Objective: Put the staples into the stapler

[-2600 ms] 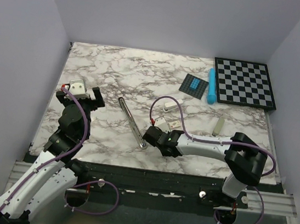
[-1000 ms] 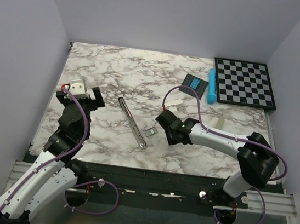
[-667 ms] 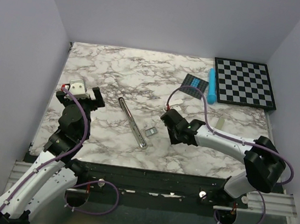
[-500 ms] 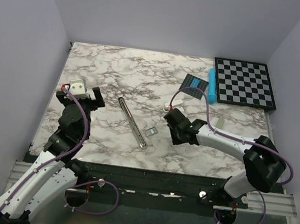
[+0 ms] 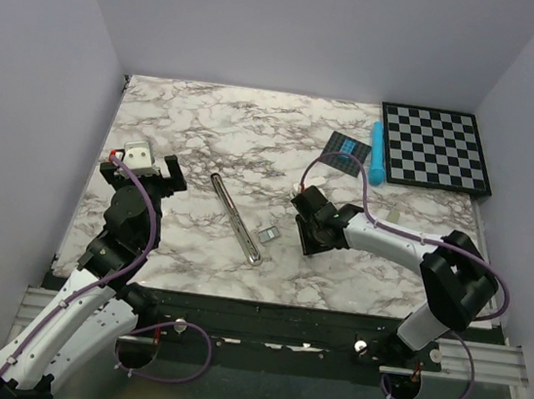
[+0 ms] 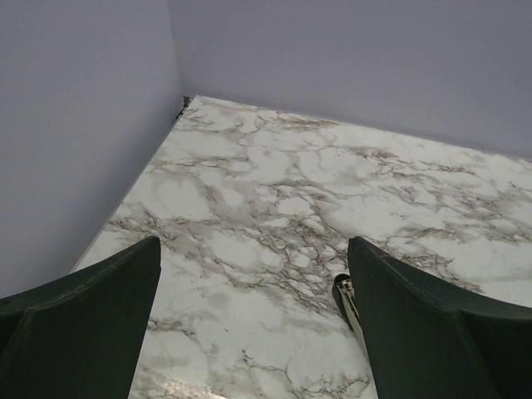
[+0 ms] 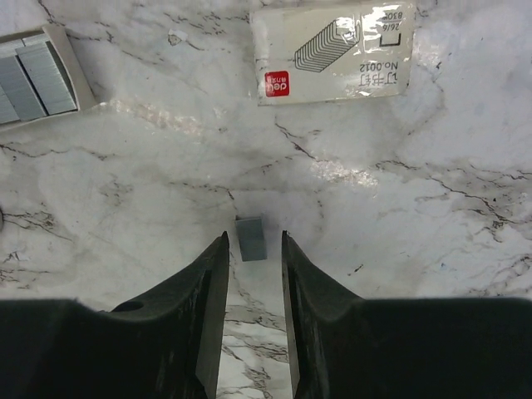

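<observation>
The black stapler [image 5: 235, 219] lies opened flat on the marble, silver channel up; its far end shows in the left wrist view [image 6: 344, 296]. A tiny grey staple strip [image 7: 251, 239] lies on the table right at my right gripper's [image 7: 254, 236] tips; the jaws stand narrowly apart and do not pinch it. The white staple box [image 7: 332, 54] lies ahead, and a small tray of staples [image 7: 37, 73] to the left. From above, the right gripper [image 5: 303, 207] hides the strip, between the box [image 5: 317, 180] and the tray [image 5: 266, 233]. My left gripper [image 5: 143, 166] is wide open and empty [image 6: 253, 249].
A chessboard [image 5: 436, 148] lies at the back right, with a blue cylinder [image 5: 376, 153] and a small dark square pad [image 5: 345, 153] beside it. A beige bar [image 5: 392, 221] lies just beyond my right arm. Purple walls close in three sides.
My right gripper has drawn back from the stapler's near end to the right, toward the white box, leaving the small tray beside the stapler. The left arm has not moved.
</observation>
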Available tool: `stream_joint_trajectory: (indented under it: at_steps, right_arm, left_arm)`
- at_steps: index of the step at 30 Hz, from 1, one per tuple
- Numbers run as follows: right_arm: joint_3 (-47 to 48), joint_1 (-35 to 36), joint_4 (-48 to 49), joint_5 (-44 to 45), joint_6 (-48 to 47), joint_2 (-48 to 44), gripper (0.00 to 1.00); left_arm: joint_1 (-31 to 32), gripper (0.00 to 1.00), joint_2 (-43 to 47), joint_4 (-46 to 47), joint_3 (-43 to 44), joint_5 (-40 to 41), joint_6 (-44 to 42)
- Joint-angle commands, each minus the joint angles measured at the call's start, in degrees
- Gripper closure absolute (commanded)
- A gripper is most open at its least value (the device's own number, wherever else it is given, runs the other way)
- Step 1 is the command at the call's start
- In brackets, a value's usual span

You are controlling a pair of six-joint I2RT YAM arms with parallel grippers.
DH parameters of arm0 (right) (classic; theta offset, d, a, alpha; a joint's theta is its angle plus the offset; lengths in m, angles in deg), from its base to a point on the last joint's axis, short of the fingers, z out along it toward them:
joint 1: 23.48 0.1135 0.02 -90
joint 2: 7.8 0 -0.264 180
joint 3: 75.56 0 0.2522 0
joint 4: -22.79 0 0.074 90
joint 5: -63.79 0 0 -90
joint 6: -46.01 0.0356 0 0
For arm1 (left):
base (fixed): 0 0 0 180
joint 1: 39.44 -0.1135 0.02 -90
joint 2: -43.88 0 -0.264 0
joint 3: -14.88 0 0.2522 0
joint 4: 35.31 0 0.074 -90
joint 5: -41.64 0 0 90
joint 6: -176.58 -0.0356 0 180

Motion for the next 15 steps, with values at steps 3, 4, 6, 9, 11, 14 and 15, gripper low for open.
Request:
stream_joint_trajectory:
  at_steps: [3,4,6,9,11,14,15]
  right_arm:
    - [4.23,-0.73,-3.55,-1.53,-1.07,3.24,0.61]
    - [4.5,-0.81,-3.82,-1.71,-1.42,3.6,0.61]
    - [5.46,-0.73,-4.43,-1.97,-1.6,4.65,0.61]
    - [6.08,-0.81,-4.87,-2.41,-1.95,5.53,0.61]
    - [6.43,-0.73,-4.96,-2.59,-2.13,6.41,0.62]
    - [6.61,-0.9,-5.05,-2.68,-2.21,7.29,0.63]
    - [6.61,-0.9,-5.22,-2.68,-2.3,7.47,0.64]
  left_arm:
    - [-0.35,0.01,0.39,-0.95,-0.08,-0.91,0.49]
    - [-0.35,0.01,0.48,-0.86,0.0,-0.91,0.49]
    - [-0.35,0.01,0.39,-0.86,0.0,-0.91,0.49]
    - [-0.35,0.01,0.48,-0.95,0.0,-0.91,0.49]
    - [-0.35,0.01,0.39,-0.86,-0.09,-0.91,0.49]
    - [-0.35,0.01,0.66,-0.86,0.0,-1.0,0.49]
    - [-0.35,0.01,0.66,-0.86,-0.08,-0.91,0.49]
